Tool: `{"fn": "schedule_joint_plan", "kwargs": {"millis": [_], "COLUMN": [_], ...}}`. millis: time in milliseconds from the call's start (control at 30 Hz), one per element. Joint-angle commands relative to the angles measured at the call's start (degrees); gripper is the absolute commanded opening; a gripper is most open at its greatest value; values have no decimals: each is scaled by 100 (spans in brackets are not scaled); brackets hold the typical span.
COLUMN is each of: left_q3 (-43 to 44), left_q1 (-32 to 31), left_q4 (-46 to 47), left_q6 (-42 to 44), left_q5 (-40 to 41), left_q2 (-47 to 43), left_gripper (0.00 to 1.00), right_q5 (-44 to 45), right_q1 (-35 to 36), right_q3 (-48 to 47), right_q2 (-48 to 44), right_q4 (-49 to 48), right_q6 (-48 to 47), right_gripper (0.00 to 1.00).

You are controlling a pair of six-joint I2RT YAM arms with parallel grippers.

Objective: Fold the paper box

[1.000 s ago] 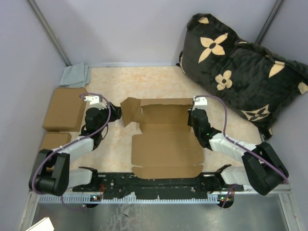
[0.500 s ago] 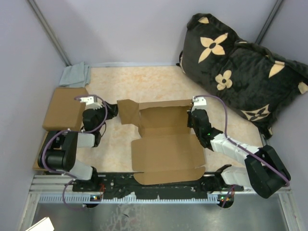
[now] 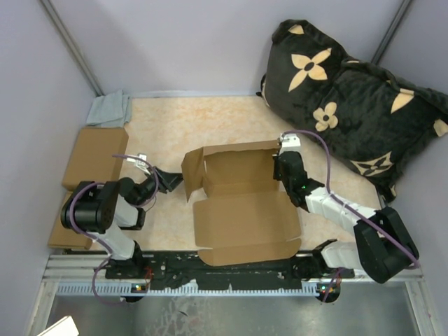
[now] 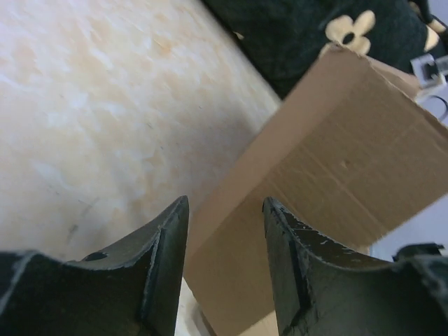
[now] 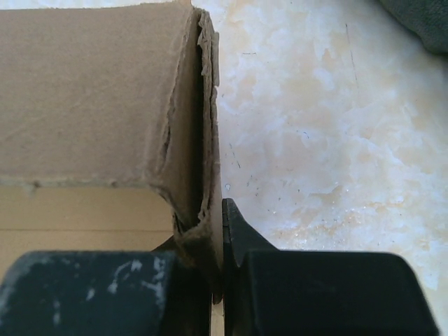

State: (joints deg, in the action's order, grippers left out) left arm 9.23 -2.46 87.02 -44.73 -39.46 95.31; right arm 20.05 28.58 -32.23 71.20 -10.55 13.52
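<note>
The paper box point(image 3: 241, 217) is a brown cardboard mailer in the middle of the table. Its back wall and side flaps stand up and its wide lid panel lies flat toward the arms. My right gripper point(image 3: 282, 159) is shut on the box's right side wall; in the right wrist view the doubled wall point(image 5: 203, 161) is pinched between the fingers point(image 5: 241, 238). My left gripper point(image 3: 170, 179) is open and empty just left of the box's left flap point(image 3: 192, 171). In the left wrist view that flap point(image 4: 336, 182) stands ahead of the open fingers point(image 4: 164, 238), apart from them.
Two brown cardboard blocks point(image 3: 94, 157) point(image 3: 63, 227) lie at the left edge. A grey cloth point(image 3: 108, 109) sits in the back left corner. A black floral pillow point(image 3: 350, 98) fills the back right. Grey walls enclose the table.
My left arm has moved a little toward the box and partly closed its gripper beside the left flap, which now stands more upright. The box has shifted slightly. The right gripper still holds the right wall.
</note>
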Motion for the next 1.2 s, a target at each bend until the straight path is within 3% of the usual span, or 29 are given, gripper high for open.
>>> {"fn": "schedule_joint_plan", "kwargs": {"millis": [0, 133, 233, 333, 400, 467, 833, 1167], "left_q3": [-229, -253, -248, -10, 420, 850, 1169, 1192], "left_q1": [-106, -378, -552, -1098, -1707, -2154, -2357, -2627], "left_q4": [1550, 1441, 837, -936, -2773, -4040, -4673, -5896], "left_q6": [-317, -416, -219, 751, 1750, 2492, 2767, 2946], "left_q5": [-628, -438, -298, 103, 818, 1554, 2238, 3046], "left_q2": [-349, -809, -1231, -1936, -2506, -2827, -2615, -3764], "left_gripper": [53, 52, 51, 52, 53, 55, 53, 51], "right_q5": [8, -81, -152, -319, -504, -614, -799, -653], "right_q1": [-54, -54, -50, -54, -54, -54, -54, -54], "right_q3": [-445, -616, -661, -614, -546, -485, -249, -165], "right_q2": [153, 288, 262, 166, 90, 40, -137, -205], "right_q4": [-223, -168, -150, -254, -334, -411, -625, -582], "right_q6": [-76, -77, -82, -147, -176, -195, -173, -148], "right_gripper": [0, 0, 0, 0, 0, 0, 1, 1]}}
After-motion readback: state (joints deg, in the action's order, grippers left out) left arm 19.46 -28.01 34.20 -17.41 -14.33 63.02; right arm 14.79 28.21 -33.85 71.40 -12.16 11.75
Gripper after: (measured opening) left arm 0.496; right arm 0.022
